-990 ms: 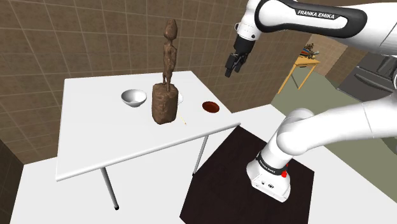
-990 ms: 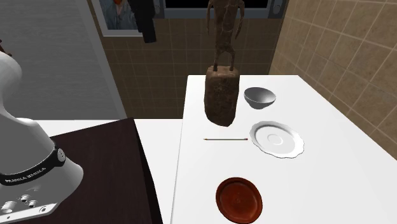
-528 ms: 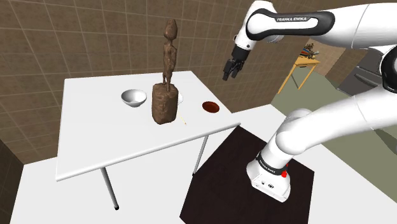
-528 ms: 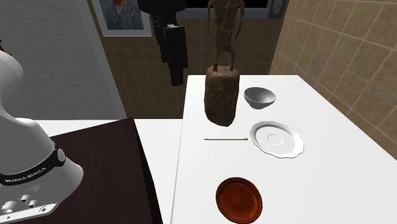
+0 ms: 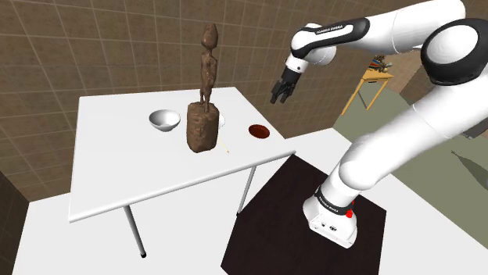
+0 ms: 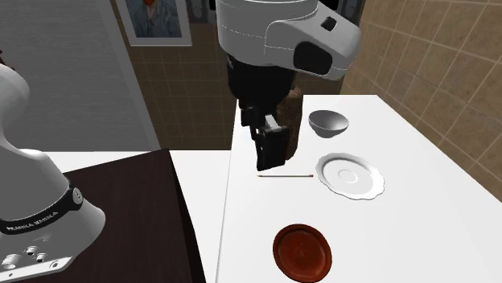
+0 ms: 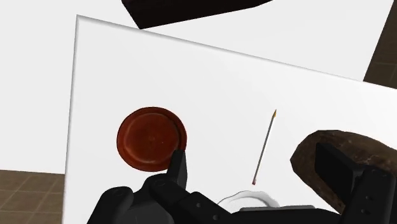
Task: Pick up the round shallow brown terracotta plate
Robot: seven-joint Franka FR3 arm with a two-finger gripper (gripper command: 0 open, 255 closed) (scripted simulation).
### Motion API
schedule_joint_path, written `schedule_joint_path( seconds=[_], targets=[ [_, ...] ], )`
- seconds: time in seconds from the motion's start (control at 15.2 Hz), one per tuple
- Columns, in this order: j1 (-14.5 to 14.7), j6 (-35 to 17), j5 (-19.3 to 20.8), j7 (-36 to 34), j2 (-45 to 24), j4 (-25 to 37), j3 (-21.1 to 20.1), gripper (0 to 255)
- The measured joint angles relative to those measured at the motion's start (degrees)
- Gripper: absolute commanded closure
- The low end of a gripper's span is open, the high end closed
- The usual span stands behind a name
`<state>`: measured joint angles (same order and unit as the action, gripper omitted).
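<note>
The round shallow reddish-brown plate [image 5: 259, 132] lies near the white table's [image 5: 133, 172] edge closest to the stand, also seen in the second exterior view [image 6: 302, 252] and the wrist view [image 7: 151, 138]. My black gripper [image 5: 278, 94] hangs in the air above the table, well clear of the plate. In the second exterior view the gripper [image 6: 265, 153] hovers in front of the statue's base. The wrist view shows the gripper [image 7: 251, 156] open with nothing between its fingers [image 7: 177, 167]; the plate sits just outside one fingertip.
A tall brown statue [image 5: 205, 94] on a block stands mid-table, with a white bowl [image 5: 164, 119], a white scalloped plate [image 6: 350, 176] and a thin stick [image 6: 285, 174] nearby. A dark mat [image 5: 289, 211] lies under the stand. A wooden side table [image 5: 374, 80] stands far back.
The arm has swung its hand down and toward the table. In the second exterior view the gripper dropped from the wall area to in front of the statue's base. Objects stayed put.
</note>
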<state>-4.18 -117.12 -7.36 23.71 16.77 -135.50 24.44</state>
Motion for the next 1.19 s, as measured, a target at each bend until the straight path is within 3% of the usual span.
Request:
schedule_joint_path(
  seconds=[0.53, 0.79, 1.19],
  targets=[
    [-1.1, -2.2, -15.9, 16.0, -19.7, 8.0, 7.6, 0],
    [-5.0, 0.4, -25.0, 23.8, -31.4, 15.1, 7.9, 0],
    [-12.5, 4.7, -34.9, 30.3, -46.5, 25.7, 4.9, 0]
  ],
)
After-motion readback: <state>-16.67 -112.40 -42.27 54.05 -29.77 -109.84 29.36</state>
